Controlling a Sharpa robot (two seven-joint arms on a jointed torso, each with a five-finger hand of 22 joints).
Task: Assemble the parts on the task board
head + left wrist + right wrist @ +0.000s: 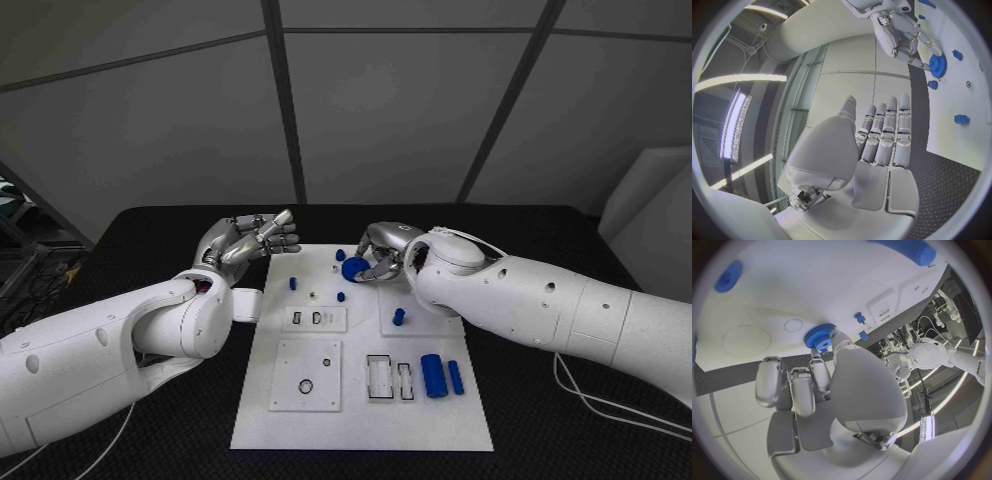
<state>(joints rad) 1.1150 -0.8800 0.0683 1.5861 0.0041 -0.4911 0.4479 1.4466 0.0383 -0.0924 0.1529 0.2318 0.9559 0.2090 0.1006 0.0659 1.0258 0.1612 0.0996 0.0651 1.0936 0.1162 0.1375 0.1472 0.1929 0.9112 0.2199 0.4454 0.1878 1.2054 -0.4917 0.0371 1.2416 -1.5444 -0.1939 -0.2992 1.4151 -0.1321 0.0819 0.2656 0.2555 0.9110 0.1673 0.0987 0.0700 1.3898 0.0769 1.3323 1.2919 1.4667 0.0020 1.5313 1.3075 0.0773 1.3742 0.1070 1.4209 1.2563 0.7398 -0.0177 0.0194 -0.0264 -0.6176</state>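
We see the right robot hand (378,252) pinching a blue gear (355,268) between its fingertips (820,361), held just over the far end of the white task board (361,420). The left robot hand (245,240) holds nothing, its fingers (884,131) straight and close together, raised beside the board's far left corner. Nearer us, two blue cylinders (441,376) lie on the board beside a small slotted plate, all on the black bench (173,240).
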